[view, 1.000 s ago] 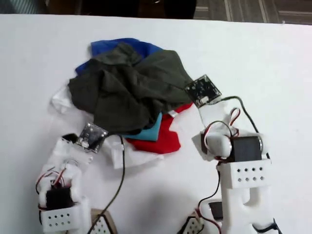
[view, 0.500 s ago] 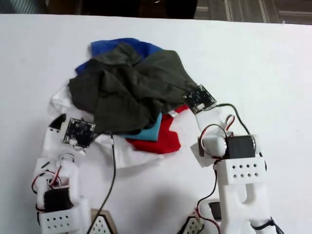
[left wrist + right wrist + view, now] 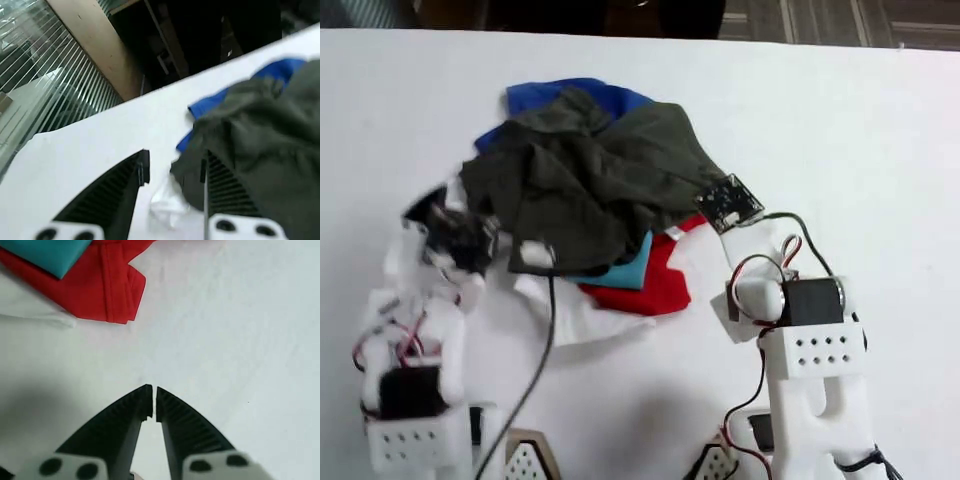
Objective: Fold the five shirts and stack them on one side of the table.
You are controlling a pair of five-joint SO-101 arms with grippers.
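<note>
Lying in one crumpled heap on the worktop (image 3: 880,120), the shirts overlap: the dark olive shirt (image 3: 590,190) on top hides most of the blue shirt (image 3: 570,95), teal shirt (image 3: 628,270), red shirt (image 3: 658,285) and white shirt (image 3: 582,312). My left pincer (image 3: 175,161) gapes wide at the heap's edge, gripping nothing, with one finger in front of the olive cloth. My right pincer (image 3: 153,390) is closed and empty over bare worktop near the red shirt.

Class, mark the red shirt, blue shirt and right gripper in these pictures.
red shirt (image 3: 107,287): right wrist view, its folded hem.
blue shirt (image 3: 552,95): high view, its exposed far edge.
right gripper (image 3: 152,396): right wrist view, between its fingertips.
</note>
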